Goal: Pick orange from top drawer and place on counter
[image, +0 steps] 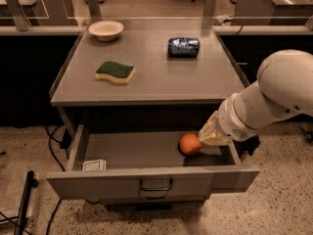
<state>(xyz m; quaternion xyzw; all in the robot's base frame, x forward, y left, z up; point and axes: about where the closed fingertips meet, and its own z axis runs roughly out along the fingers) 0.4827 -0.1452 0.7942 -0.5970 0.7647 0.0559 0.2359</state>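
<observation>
Item, orange (pixel 190 144): you have one small, smooth, round fruit, evenly orange, lying on the floor of the pulled-out top drawer (pixel 98 182) toward its right end, below the bench's (pixel 156 82) front edge near the front-right corner. Item, end effector (pixel 211 133): pale tip of the white arm (pixel 279 92), dipped into the drawer just beside the orange's right side; you cannot tell how far open it is or whether it holds anything. Bench top: sponge (pixel 115 72) left of centre, bowl (pixel 106 30) by the back-left corner.
</observation>
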